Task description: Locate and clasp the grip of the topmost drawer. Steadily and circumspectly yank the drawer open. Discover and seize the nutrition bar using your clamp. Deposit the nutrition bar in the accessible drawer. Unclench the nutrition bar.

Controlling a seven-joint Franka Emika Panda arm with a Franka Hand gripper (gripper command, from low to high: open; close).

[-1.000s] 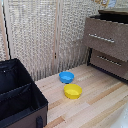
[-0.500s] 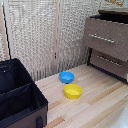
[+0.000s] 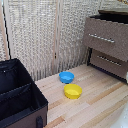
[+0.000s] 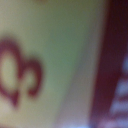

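topmost drawer (image 3: 107, 38) looks open; clamp most likely holding something; blurred packet print (image 4: 45, 65) fills wrist view; deposit, release remain.

pale wood plank floor (image 3: 95, 102), woven reed screen (image 3: 45, 35) behind.

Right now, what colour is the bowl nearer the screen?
Blue bowl, clearest in the exterior view.

Showing almost nothing of the arm (image 3: 126, 77): only a small whitish patch peeking in at the exterior view's right edge, perhaps its casing, blurring beyond detail.
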